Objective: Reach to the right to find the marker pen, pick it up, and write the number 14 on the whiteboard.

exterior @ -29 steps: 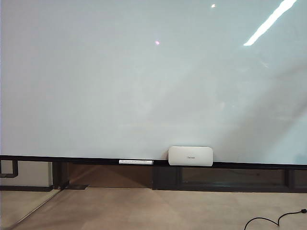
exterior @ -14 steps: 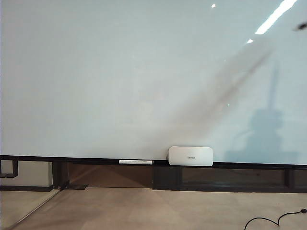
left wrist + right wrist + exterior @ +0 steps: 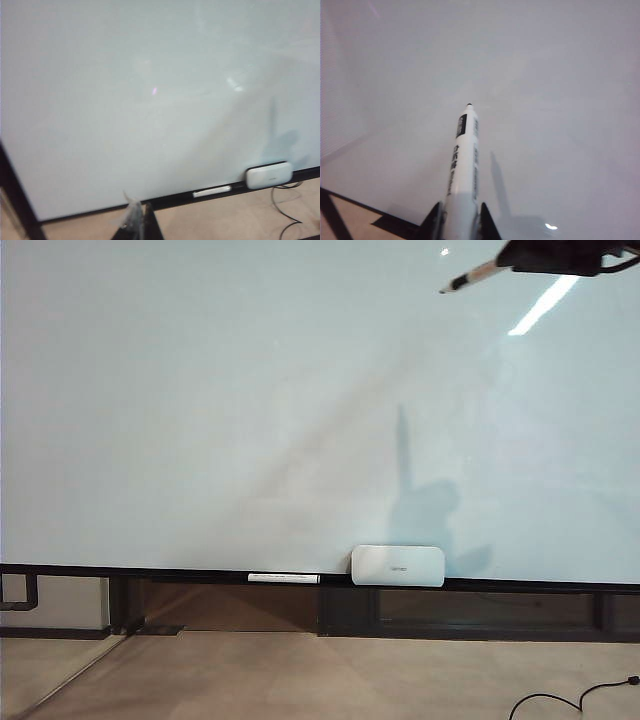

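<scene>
The whiteboard [image 3: 250,410] fills most of the exterior view and carries no strokes; the number 14 is not in view. At the top right, my right gripper [image 3: 515,260] is shut on the marker pen [image 3: 470,278], whose black tip points left and slightly down. In the right wrist view the marker pen [image 3: 465,160] sticks out between the two dark fingers [image 3: 434,220] of my right gripper [image 3: 460,214] toward the whiteboard [image 3: 545,75]. Its shadow falls apart from the tip. In the left wrist view my left gripper [image 3: 140,214] is shut on nothing, well back from the whiteboard [image 3: 125,100].
A slim white pen [image 3: 284,578] and a small white rounded box [image 3: 397,565] rest on the dark lower rail [image 3: 150,571]. A black cable [image 3: 570,700] lies on the floor at the lower right. The pen [image 3: 212,191] and box [image 3: 268,174] also show in the left wrist view.
My right gripper with the marker pen has swung into the exterior view from the right at the top. Its shadow has slid leftward across the board.
</scene>
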Controlling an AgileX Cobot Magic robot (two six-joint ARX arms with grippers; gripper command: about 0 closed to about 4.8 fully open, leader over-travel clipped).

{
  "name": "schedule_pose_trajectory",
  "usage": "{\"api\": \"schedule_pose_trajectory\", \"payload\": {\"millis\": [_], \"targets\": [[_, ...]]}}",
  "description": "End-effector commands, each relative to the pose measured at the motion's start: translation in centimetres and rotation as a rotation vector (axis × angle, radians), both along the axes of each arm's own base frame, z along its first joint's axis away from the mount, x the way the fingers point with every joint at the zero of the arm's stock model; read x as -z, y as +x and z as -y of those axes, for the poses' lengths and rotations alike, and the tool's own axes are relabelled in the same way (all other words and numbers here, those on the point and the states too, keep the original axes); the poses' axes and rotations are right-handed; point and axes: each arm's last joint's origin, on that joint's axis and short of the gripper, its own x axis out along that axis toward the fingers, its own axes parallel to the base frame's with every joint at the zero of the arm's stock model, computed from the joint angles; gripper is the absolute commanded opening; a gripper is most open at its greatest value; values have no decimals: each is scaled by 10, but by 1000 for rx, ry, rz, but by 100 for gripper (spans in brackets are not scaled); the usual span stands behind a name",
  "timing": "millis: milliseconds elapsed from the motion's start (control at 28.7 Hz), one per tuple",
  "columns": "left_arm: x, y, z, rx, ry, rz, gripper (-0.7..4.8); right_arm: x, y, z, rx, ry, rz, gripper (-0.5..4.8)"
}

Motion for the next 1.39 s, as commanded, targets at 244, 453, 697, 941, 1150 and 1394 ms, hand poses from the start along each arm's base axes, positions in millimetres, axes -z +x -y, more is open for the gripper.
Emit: {"api": "schedule_pose_trajectory", "payload": {"millis": [244,453,697,941,1150,1394], "targets": [[-3,-1,2,63,2,15,-6,-17,18,-42,-93,15,42,-1],[-7,-2,-2,-52,31,47,-6,-36,34,-65,-80,20,54,-1],[-13,2,-2,-84,106,47,-6,-53,51,-85,-67,7,70,-2],[-16,13,3,-50,101,38,-6,-60,58,-98,-43,13,77,-2],[-20,15,1,-134,91,71,-6,-71,62,-99,-23,12,98,-2],[-27,12,0,-138,71,110,-6,-80,65,-100,1,15,116,-2]]}}
